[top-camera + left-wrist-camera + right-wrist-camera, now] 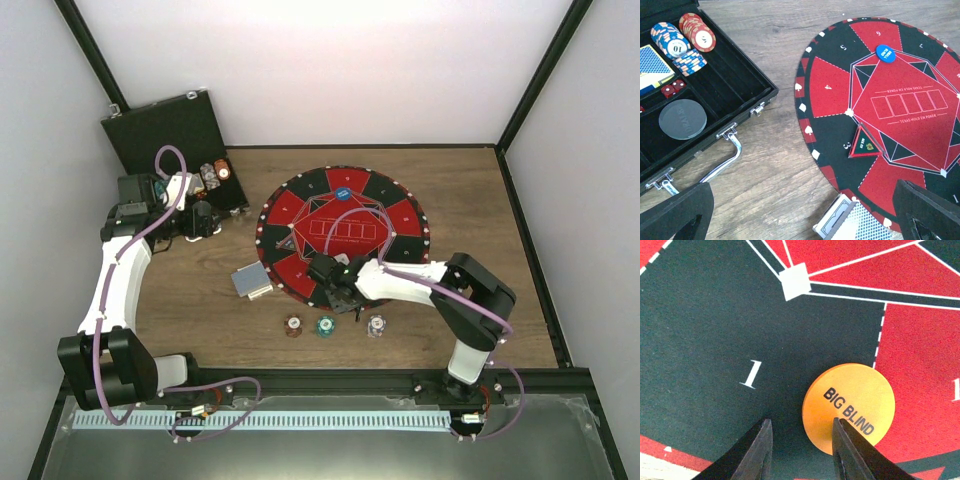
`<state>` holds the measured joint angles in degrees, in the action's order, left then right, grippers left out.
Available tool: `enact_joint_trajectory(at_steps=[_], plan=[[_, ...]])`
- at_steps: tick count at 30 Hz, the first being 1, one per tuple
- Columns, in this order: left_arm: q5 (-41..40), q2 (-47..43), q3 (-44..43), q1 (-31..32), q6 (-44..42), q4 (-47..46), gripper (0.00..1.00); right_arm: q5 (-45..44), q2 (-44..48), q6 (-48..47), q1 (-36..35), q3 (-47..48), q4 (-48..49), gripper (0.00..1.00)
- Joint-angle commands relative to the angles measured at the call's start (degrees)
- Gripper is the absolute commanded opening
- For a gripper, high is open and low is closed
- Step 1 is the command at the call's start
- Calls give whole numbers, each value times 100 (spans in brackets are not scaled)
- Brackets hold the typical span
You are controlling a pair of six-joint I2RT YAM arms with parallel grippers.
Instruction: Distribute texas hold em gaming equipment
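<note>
Wood-grain table (pixel 200 320) within white walls. Orange marker disc (pixel 849 407), lettered BIG BLIND, flat at 6 o'clock on round red-and-black mat (pixel 290 215), astride the border of black sector 1 and the red sector beside it. Right gripper (pixel 801 427) directly above: jaws narrowly parted, mat and part of the disc visible between, one finger (pixel 852 455) overlapping the disc's rim at 7 o'clock; contact not determinable. Blue marker disc (pixel 885 53) flat toward 12 o'clock on same mat; red-edged triangular marker (pixel 865 145) also on it. Off the mat's rim at 6 o'clock, a row on bare wood: brown chip (pixel 293 326) stack, teal chip (pixel 325 326) stack, white chip (pixel 376 326) stack. Stack of grey-blue-backed cards (pixel 252 281) at 8 o'clock, just beside the rim. Black hinged case (pixel 735 80) open at 10 o'clock, containing blue-and-white chips (pixel 675 45), red chips (pixel 697 32), red dice (pixel 672 89), grey disc (pixel 682 119). Left gripper (pixel 802 200) between case and mat, jaws spread wide, holding nothing.
</note>
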<state>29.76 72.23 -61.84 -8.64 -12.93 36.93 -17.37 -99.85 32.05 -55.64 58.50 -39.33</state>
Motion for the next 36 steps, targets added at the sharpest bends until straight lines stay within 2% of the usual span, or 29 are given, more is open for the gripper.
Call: enact_joint_trajectory(at_steps=[1, 12, 20, 30, 36], plan=[[-20, -95, -181, -24, -75, 43, 100, -224, -137, 116, 140, -270, -97, 34], [-67, -95, -209, -22, -60, 40, 100, -431, 183, 91, 801, -627, -87, 31], [-84, -87, -205, -22, -67, 26, 100, -670, 209, 97, 786, -376, -362, 31], [-102, -116, -188, -23, -103, 42, 100, -542, 144, 146, 1042, -561, -191, 31], [-59, -95, -198, -23, -113, 57, 100, -495, 307, -72, 1019, -89, -309, 34]])
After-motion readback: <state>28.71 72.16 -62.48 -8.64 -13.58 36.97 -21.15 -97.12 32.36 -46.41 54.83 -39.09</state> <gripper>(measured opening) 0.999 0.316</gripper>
